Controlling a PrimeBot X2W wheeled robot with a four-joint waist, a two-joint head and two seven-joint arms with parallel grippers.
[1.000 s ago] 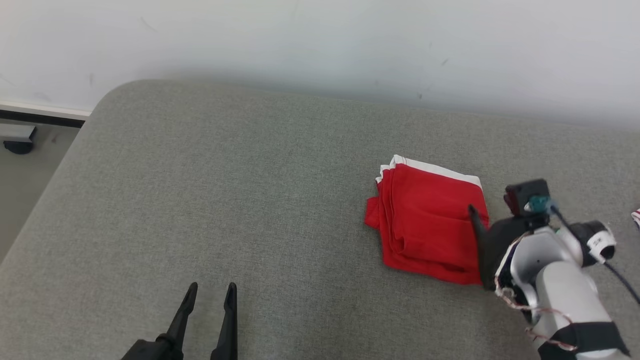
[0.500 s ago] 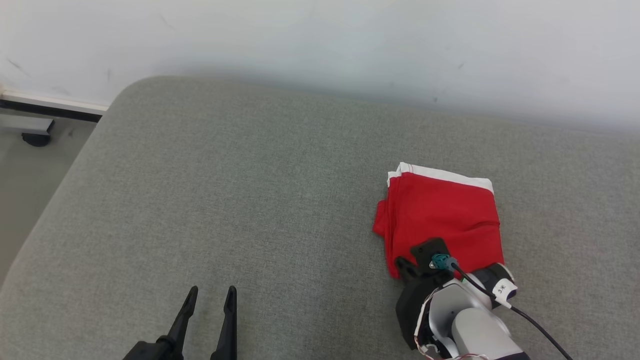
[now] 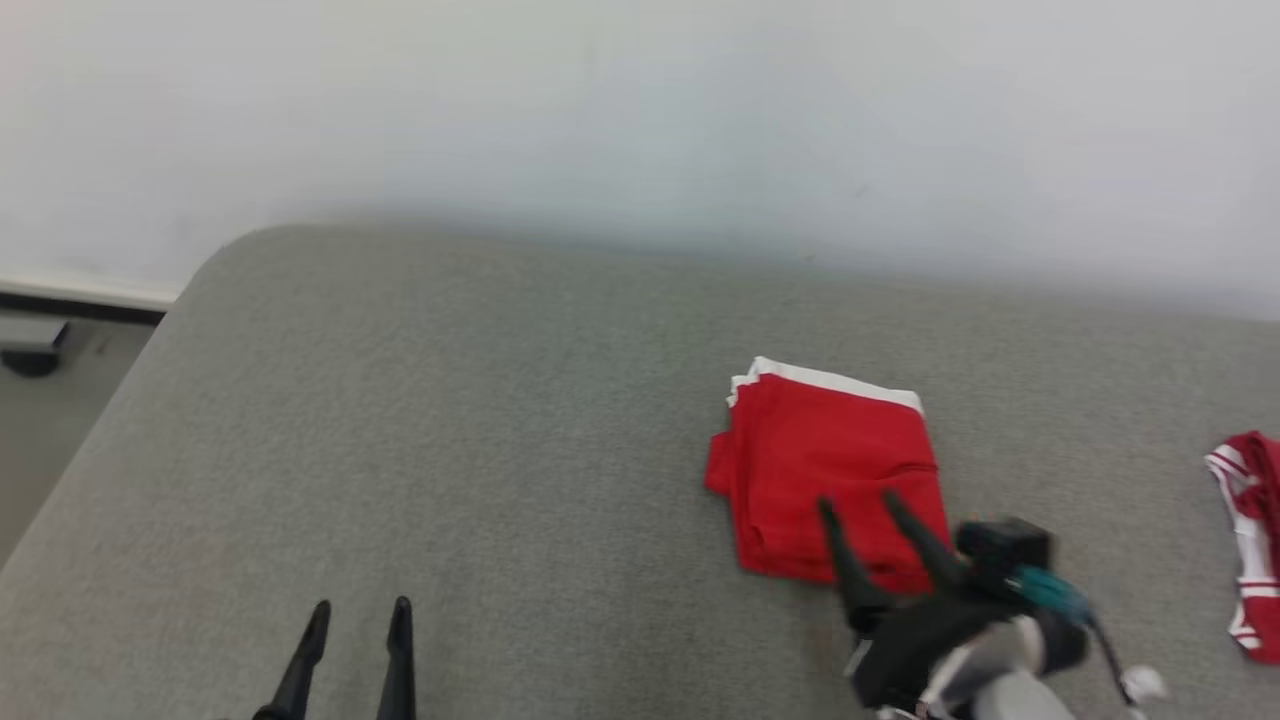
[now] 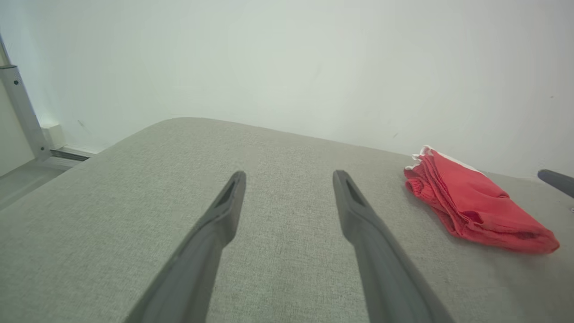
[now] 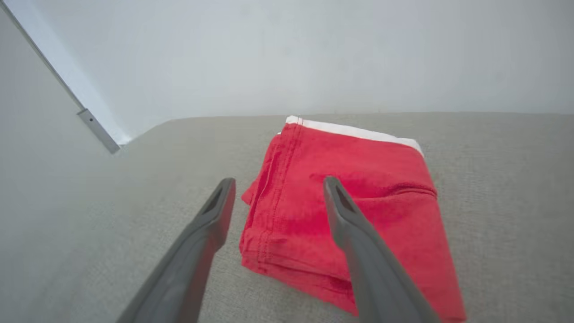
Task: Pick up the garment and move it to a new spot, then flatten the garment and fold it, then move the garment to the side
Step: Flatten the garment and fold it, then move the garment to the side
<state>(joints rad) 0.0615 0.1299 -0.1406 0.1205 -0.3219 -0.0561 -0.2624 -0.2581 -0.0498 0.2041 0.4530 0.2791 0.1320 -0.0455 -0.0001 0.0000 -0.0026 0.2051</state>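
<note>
A folded red garment (image 3: 820,470) with a white band along its far edge lies on the grey cushioned surface (image 3: 500,450), right of centre. It also shows in the left wrist view as a folded red garment (image 4: 475,206) and in the right wrist view (image 5: 358,188). My right gripper (image 3: 860,505) hovers over the garment's near edge, open, with nothing between its fingers (image 5: 341,206). My left gripper (image 3: 358,615) stands open at the lower left, well apart from the garment, holding nothing; its fingers (image 4: 228,202) point over bare cushion.
A second red cloth with white stripes (image 3: 1250,540) lies at the right edge of the cushion. A white wall (image 3: 640,120) rises behind the cushion. Floor with a dark skirting strip (image 3: 70,305) lies past the cushion's left edge.
The head camera has shifted, so the whole picture moved. My right gripper swung from the garment's right side round to its near edge, fingers now pointing over it. The striped cloth came into view.
</note>
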